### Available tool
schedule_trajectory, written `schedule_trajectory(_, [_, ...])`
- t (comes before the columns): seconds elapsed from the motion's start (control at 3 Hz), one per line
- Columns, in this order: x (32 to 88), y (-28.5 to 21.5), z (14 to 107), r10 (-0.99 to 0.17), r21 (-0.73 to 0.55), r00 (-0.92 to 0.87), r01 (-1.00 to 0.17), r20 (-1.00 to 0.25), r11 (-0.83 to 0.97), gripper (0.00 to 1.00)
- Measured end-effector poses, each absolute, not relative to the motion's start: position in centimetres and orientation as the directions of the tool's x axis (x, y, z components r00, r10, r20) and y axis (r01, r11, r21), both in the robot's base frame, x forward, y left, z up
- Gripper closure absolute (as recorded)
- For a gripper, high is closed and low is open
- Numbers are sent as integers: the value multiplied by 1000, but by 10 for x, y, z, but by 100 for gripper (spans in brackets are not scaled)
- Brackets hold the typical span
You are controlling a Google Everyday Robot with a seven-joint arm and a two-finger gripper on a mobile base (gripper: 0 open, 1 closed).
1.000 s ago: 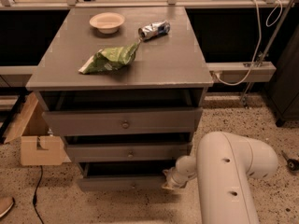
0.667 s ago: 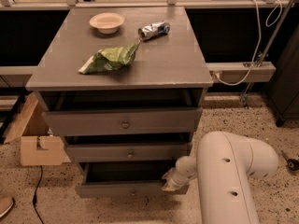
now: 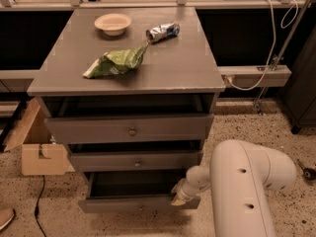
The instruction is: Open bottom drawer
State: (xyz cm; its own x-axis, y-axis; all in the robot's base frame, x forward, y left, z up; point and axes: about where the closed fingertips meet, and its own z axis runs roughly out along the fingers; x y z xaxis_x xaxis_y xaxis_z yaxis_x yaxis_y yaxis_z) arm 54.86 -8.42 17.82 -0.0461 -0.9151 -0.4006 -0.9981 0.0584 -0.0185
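The grey cabinet has three drawers. The bottom drawer (image 3: 136, 203) is the narrowest and lowest; it is pulled out, its dark inside shows, and its small round knob sits at the front centre. My gripper (image 3: 178, 196) is at the drawer's right front corner, at the end of my white arm (image 3: 247, 186), touching the top edge of the drawer front. The middle drawer (image 3: 136, 160) and the top drawer (image 3: 131, 128) stand slightly out above it.
On the cabinet top (image 3: 197, 68) lie a white bowl (image 3: 113, 23), a crushed can (image 3: 162, 31) and a green chip bag (image 3: 114, 63). A cardboard box (image 3: 37, 144) stands on the floor at the left. A cable (image 3: 38, 206) runs along the floor.
The bottom drawer has slid further out towards the camera, and more of its dark inside shows. My gripper is still at its right front corner.
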Motion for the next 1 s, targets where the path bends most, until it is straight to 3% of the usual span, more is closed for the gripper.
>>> schedule_trajectory(1.0, [543,-80,175,-922,0,-28,-1000,-387,31,5])
